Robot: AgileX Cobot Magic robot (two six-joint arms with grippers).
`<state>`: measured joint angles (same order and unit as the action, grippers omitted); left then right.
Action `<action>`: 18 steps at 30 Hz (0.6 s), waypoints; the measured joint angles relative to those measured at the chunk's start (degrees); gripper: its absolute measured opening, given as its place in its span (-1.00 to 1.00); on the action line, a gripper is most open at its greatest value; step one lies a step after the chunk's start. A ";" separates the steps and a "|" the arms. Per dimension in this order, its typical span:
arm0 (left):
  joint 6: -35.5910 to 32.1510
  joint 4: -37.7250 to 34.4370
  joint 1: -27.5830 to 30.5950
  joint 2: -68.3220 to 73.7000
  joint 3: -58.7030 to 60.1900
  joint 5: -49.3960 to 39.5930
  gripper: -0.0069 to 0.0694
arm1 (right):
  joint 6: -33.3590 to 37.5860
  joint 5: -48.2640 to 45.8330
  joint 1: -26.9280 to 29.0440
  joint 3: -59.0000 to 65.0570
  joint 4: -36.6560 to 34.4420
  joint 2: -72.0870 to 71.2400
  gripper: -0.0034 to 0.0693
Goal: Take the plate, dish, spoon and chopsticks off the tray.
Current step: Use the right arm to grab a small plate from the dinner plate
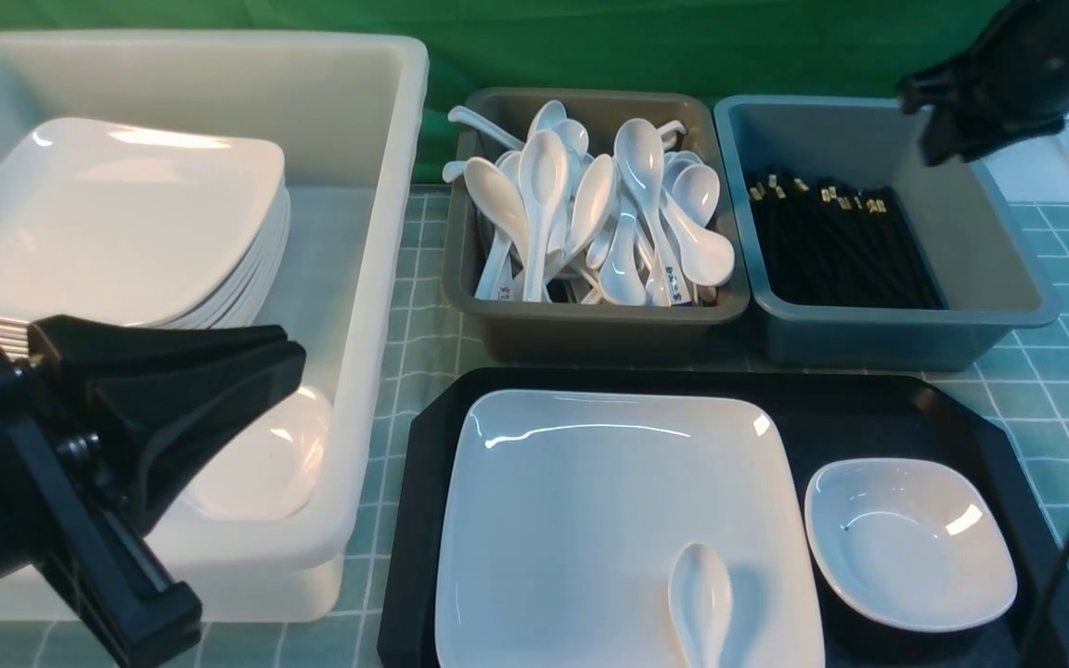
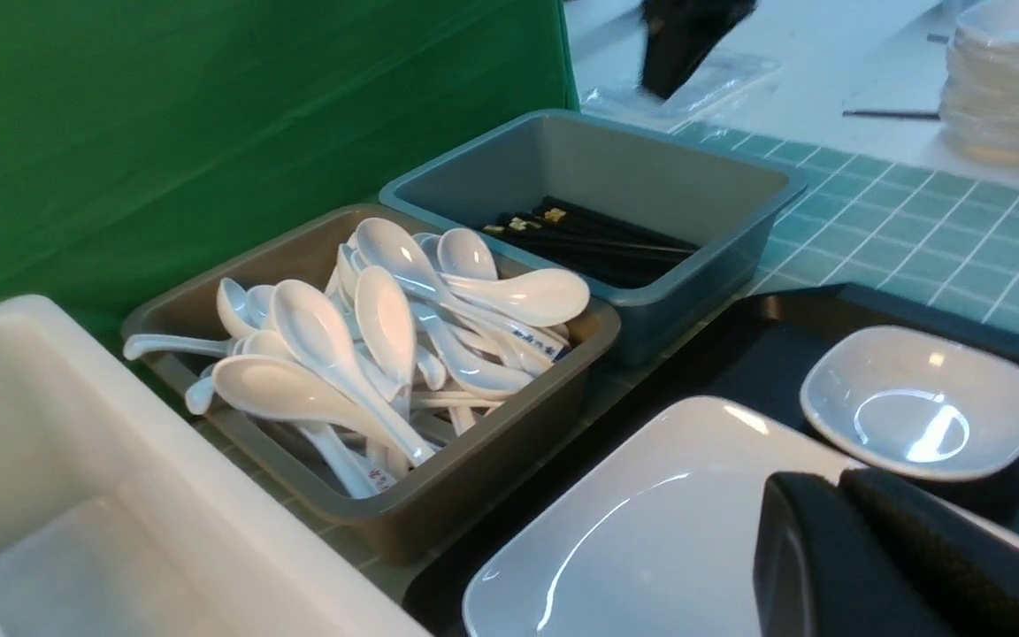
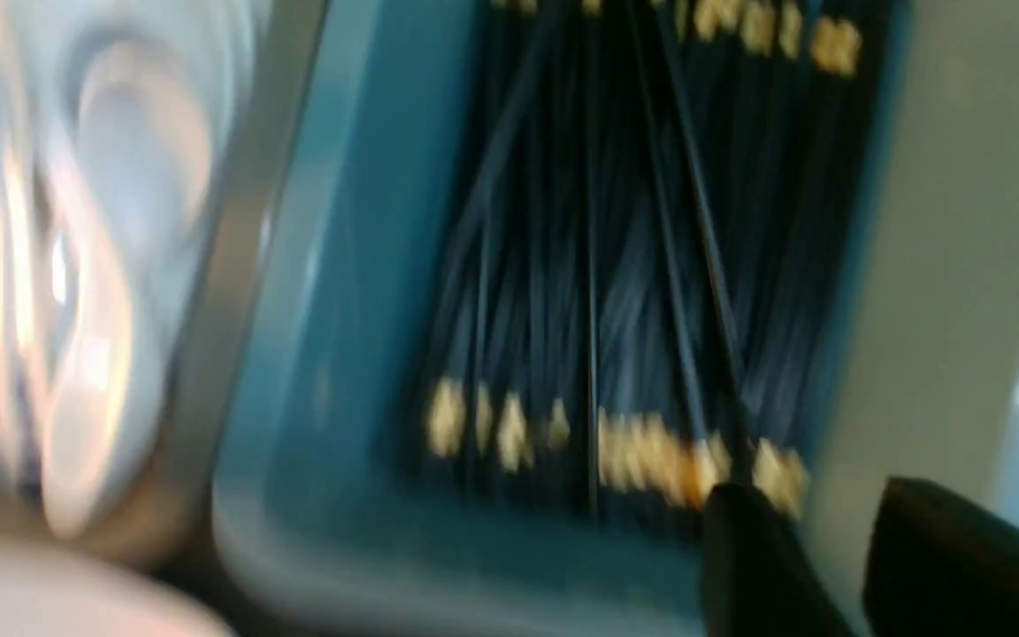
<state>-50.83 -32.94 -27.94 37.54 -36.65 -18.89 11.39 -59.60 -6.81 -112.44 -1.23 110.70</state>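
Right pincer (image 1: pixel 920 125) is hovering parted and empty, the blue-grey tub (image 1: pixel 989 269) of chopsticks (image 1: pixel 831 250) lying beneath it. Left pincer (image 1: pixel 289 357) is sitting closed, holding nothing.

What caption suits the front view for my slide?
Spoon on plate, dish beside it, on the black tray; right gripper above the blue-grey tub.

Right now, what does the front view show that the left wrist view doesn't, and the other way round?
Only the front view shows the spoon, lying on the plate. Only the left wrist view shows a stack of white dishes beyond the checked cloth. Both show the plate, the dish beside it on the tray, the white tub, the grey tub full of white spoons, and the blue-grey tub holding black chopsticks.
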 joint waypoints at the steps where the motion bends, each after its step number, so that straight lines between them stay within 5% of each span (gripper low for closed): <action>1: 0.00 0.12 0.00 0.00 0.00 -0.14 -0.79 | 0.32 -0.82 -0.22 0.79 0.23 -1.01 -0.33; 8: 0.00 0.57 0.00 0.00 0.00 -1.77 -0.79 | 7.65 -3.21 -9.59 28.92 2.55 -18.74 -0.18; 15: 0.00 -0.18 0.00 0.00 0.30 -2.76 -0.79 | 13.03 16.11 -18.53 57.82 2.87 -26.16 0.39; 18: 0.00 -1.13 0.00 0.00 0.37 -2.90 -0.79 | 14.05 23.98 -21.17 63.36 2.87 -25.75 0.48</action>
<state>-50.83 -34.07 -27.94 37.54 -36.27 -21.79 25.44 -35.62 -27.98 -49.08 1.65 84.95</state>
